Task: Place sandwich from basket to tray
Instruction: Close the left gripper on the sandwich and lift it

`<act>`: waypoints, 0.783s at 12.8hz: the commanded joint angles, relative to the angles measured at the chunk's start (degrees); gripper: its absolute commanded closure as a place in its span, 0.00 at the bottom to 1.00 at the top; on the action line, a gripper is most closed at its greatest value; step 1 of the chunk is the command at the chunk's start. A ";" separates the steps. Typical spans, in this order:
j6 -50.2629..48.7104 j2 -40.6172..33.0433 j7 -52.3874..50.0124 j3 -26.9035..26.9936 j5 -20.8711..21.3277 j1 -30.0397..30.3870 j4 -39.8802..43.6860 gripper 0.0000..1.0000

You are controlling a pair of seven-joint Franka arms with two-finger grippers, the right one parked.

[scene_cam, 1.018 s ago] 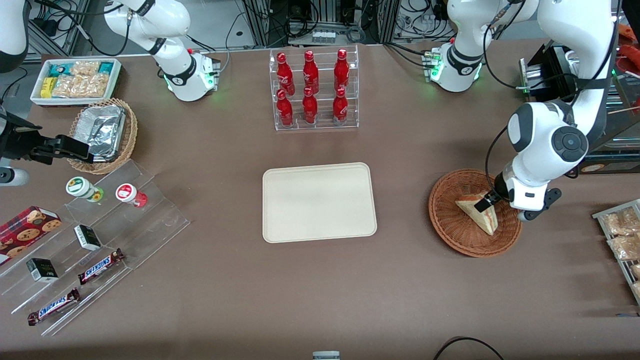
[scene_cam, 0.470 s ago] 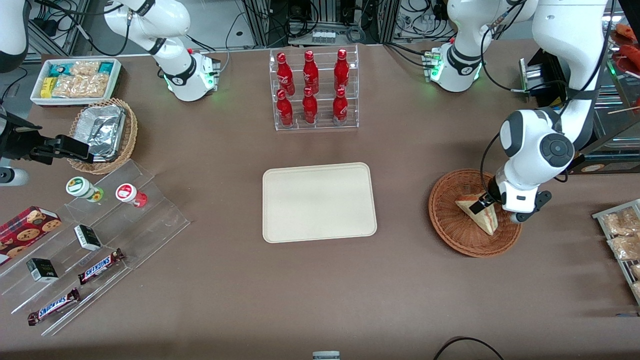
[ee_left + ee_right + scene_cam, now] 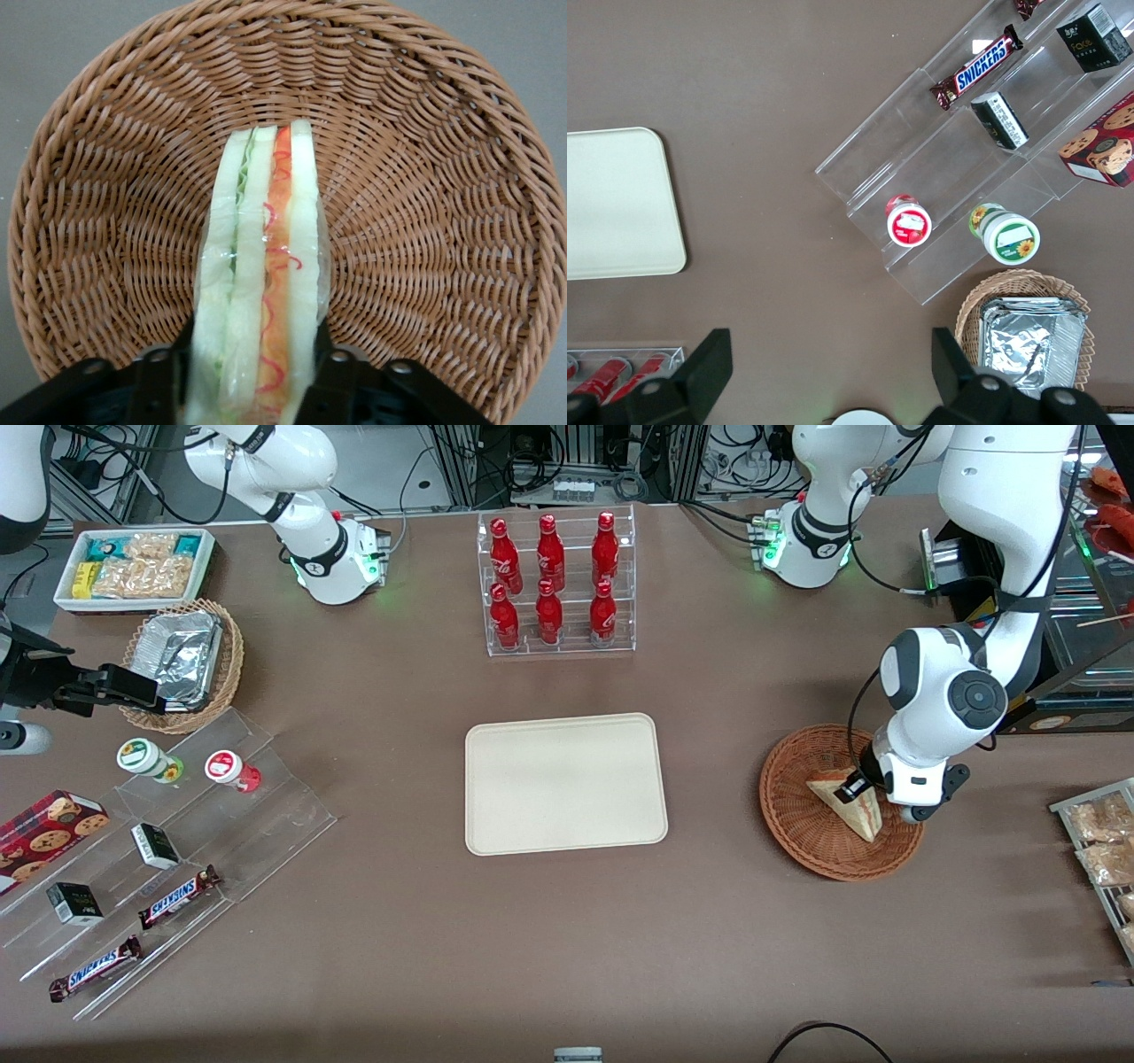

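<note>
The sandwich (image 3: 843,804), a pale wedge with green, orange and red layers (image 3: 266,266), lies in the round reddish-brown wicker basket (image 3: 797,828) toward the working arm's end of the table. My gripper (image 3: 855,787) is down inside the basket (image 3: 425,177), its two black fingers pressed against the sandwich's two bread faces, shut on it (image 3: 255,350). The sandwich still rests on the wicker. The beige tray (image 3: 565,784) lies flat and bare at the table's middle, well apart from the basket, and its corner shows in the right wrist view (image 3: 611,204).
A clear rack of red bottles (image 3: 554,584) stands farther from the front camera than the tray. A wire rack of snack packets (image 3: 1103,841) sits beside the basket at the table's edge. A stepped acrylic shelf with candy bars (image 3: 168,841) and a foil-tray basket (image 3: 182,660) lie toward the parked arm's end.
The working arm's elbow and wrist have swung a little toward the tray and lowered, and the gripper has settled closer onto the sandwich. The sandwich and basket have not moved.
</note>
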 commanded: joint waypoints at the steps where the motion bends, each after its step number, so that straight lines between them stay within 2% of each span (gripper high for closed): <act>1: -0.28 -0.85 -1.00 0.08 -0.14 -0.15 -0.19 1.00; 6: -7.84 -3.75 -0.48 -0.09 0.12 -0.32 2.80 1.00; 10: -16.62 -3.84 0.32 -2.64 0.30 -0.32 9.47 1.00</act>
